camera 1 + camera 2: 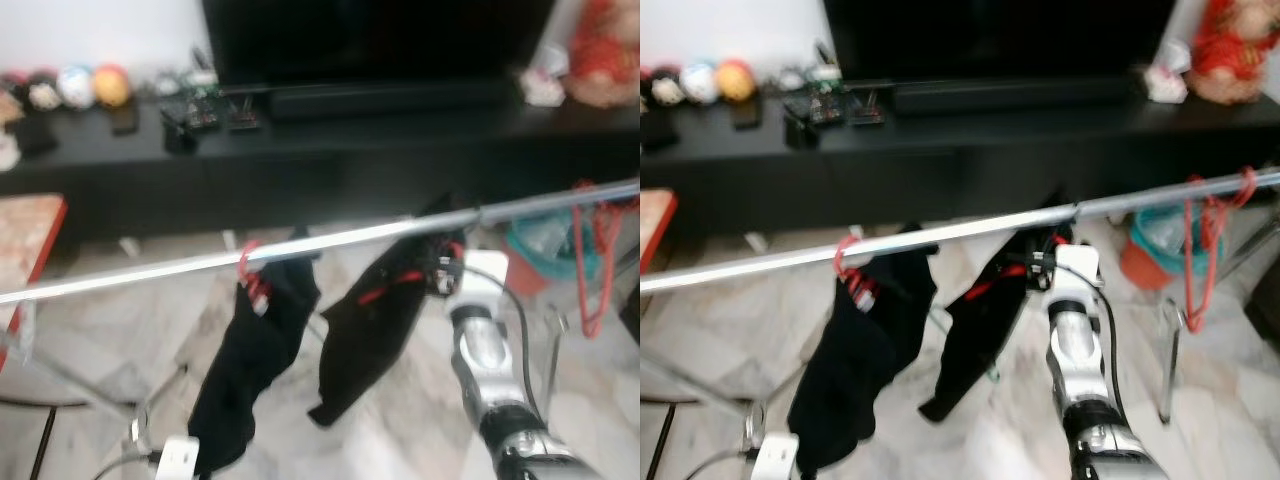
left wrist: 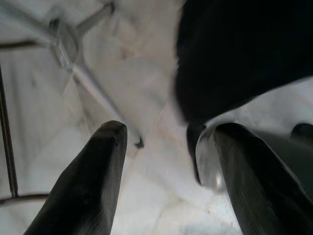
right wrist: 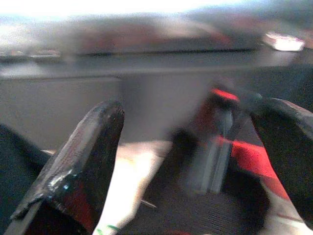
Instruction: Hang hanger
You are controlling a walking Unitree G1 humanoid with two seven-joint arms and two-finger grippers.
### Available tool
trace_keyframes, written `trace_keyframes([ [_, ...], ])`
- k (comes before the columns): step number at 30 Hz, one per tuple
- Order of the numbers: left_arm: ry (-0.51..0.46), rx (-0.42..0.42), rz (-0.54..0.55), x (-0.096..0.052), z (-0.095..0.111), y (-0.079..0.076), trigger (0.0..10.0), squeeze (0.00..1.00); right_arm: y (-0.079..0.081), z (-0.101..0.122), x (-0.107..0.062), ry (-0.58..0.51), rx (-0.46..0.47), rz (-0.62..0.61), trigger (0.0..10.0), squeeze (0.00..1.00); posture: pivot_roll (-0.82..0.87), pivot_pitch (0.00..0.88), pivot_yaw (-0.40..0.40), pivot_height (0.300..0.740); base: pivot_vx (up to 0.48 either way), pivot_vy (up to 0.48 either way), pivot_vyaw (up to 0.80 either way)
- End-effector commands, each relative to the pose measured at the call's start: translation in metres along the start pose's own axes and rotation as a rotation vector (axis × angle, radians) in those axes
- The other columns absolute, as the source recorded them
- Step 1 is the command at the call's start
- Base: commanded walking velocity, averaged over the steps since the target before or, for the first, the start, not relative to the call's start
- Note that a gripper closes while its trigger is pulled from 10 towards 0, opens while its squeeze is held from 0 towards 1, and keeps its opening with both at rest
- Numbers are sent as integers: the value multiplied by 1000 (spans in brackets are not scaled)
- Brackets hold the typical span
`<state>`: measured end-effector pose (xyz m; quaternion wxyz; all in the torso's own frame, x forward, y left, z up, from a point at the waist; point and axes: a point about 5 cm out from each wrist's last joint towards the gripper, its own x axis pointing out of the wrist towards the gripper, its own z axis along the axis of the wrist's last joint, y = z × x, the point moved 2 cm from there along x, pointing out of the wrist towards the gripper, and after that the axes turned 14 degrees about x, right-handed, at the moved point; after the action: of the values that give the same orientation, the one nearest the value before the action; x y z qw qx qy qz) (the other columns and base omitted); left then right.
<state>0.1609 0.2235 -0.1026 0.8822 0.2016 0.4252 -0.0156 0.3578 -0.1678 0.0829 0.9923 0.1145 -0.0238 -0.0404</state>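
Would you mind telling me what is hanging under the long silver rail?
Under the silver rail hang two black garments on red hangers, plus empty red hangers at the right. The right gripper is up beside the second garment, whose hanger is mostly covered.

1. Rail (image 1: 200, 262): bare metal tube, smooth, bright sheen.
2. Garments (image 1: 255, 350): black cloth, matt, limp folds.
3. Hangers (image 1: 1205, 240): red, smooth, plastic-looking; the picture is too blurred to be sure.
4. Right arm (image 1: 480, 350): silver metal casing, polished, with a white plastic collar.
5. Right gripper (image 3: 195, 161): black fingers (image 3: 83, 166), slightly glossy, scuffed surface.
6. Left gripper (image 2: 161, 181): black fingers (image 2: 88, 186), smooth, dull sheen.
7. Floor (image 2: 146, 68): pale marble-like tile, veined, polished.
8. Cabinet (image 1: 330, 160): black, smooth, low gloss.
9. Rack legs (image 2: 78, 63): grey metal, smooth.
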Motion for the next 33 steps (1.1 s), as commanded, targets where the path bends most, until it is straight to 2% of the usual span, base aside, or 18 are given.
trace_keyframes([
  [1,43,19,-16,-4,-13,-3,10000,0,-3,-3,-3,7,-11,5,10000,0,22,76,-8,740,0,0,0],
  [19,-24,24,1,-4,-5,0,10000,0,-5,4,5,13,-27,2,10000,0,23,77,-7,740,0,0,0],
  [26,-48,28,15,-4,0,1,10000,0,2,2,19,143,-65,30,10000,0,24,78,-5,740,0,0,0],
  [28,-56,29,18,-3,2,1,10000,0,7,9,25,142,-69,54,10000,0,24,78,-5,740,0,0,0],
  [33,-60,29,20,-4,2,1,10000,0,7,19,34,152,-86,43,10000,0,28,78,-7,740,0,0,0],
])
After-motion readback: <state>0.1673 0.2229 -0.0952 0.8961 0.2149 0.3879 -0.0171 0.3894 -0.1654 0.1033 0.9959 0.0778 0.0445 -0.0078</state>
